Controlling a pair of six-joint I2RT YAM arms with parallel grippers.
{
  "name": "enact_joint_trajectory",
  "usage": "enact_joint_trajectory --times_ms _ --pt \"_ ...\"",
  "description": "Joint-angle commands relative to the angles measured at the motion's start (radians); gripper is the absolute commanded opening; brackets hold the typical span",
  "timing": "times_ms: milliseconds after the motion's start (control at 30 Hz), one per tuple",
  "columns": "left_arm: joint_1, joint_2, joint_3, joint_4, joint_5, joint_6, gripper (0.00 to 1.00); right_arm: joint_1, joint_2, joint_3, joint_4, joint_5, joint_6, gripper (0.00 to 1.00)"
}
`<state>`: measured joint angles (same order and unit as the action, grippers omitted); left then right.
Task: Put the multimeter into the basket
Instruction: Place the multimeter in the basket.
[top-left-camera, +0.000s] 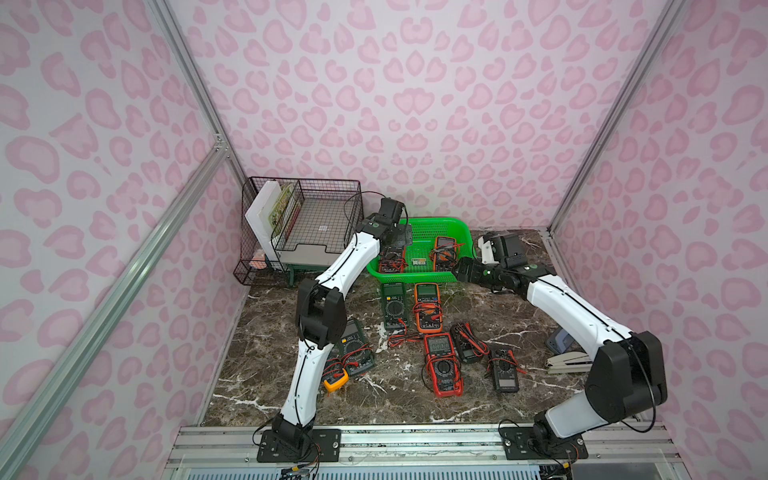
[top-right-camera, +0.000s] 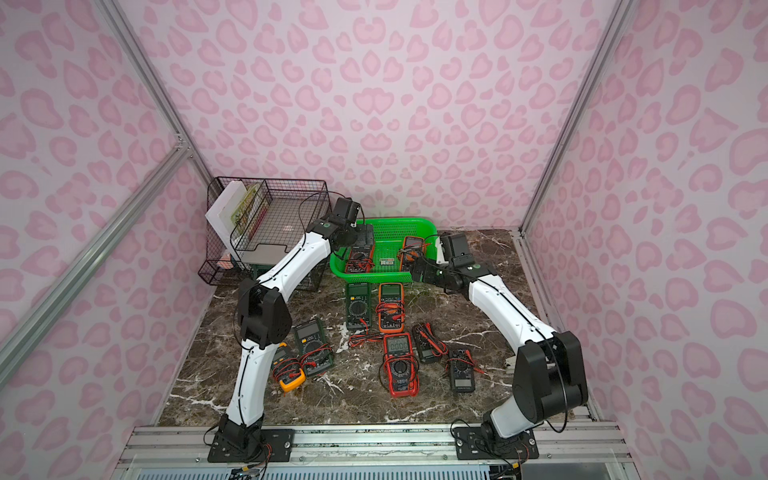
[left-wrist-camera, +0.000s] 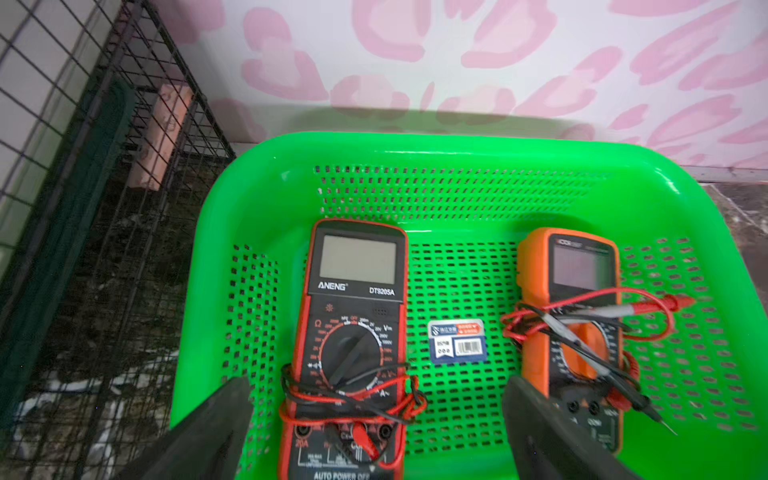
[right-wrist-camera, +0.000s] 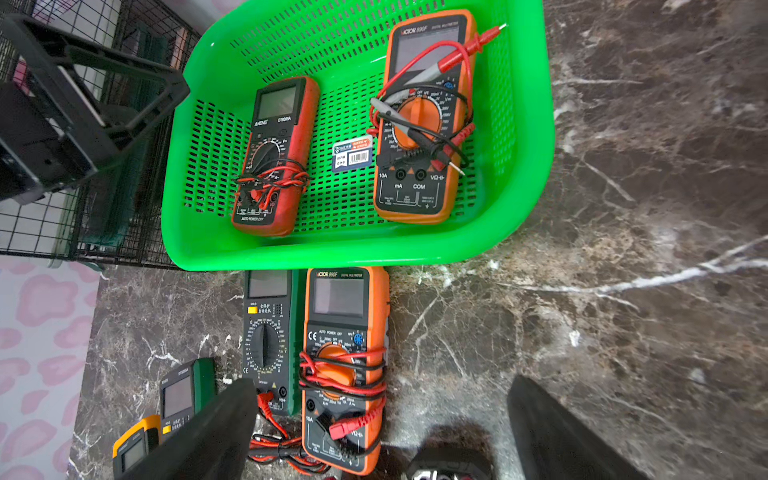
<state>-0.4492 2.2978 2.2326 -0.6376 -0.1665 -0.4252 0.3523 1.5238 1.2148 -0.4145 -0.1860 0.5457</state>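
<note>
The green basket (top-left-camera: 409, 277) sits at the middle of the frame in both top views, on the dark marble desk (top-left-camera: 511, 316), with a black wire rack (top-left-camera: 316, 216) just to its left. Two meters lie flat on its mesh floor, screens toward the far wall. A red-and-black ANENG multimeter (left-wrist-camera: 353, 332) is in the left part and an orange Victor multimeter (right-wrist-camera: 424, 120) in the right part. They lie apart, with a small barcode label (left-wrist-camera: 457, 341) between them, and each has its leads wound round its body.

The left hand (left-wrist-camera: 376, 382) hangs over the ANENG multimeter's socket end, fingers spread wide to either side and gripping nothing. The right hand (right-wrist-camera: 382, 380) is near the basket's near right corner, fingers likewise wide apart and empty.

Just below the basket in the frame, a green multimeter (top-left-camera: 393, 305) and a second orange multimeter (top-left-camera: 428, 307) lie side by side on the desk.
</note>
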Motion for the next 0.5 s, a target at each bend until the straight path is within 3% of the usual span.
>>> enact_joint_trajectory --times_ms 0,167,467 --pt "-0.026 -0.055 -0.046 -0.052 0.070 -0.045 0.99 0.012 -0.029 -0.021 -0.010 0.022 -0.012 0.99" --pt "-0.081 -0.161 -0.177 -0.112 0.081 -0.081 0.99 0.079 -0.077 -0.066 -0.075 0.077 -0.036 0.99" --pt "-0.112 -0.455 -0.592 -0.166 0.152 -0.223 0.99 0.226 -0.193 -0.221 -0.132 0.145 0.006 0.99"
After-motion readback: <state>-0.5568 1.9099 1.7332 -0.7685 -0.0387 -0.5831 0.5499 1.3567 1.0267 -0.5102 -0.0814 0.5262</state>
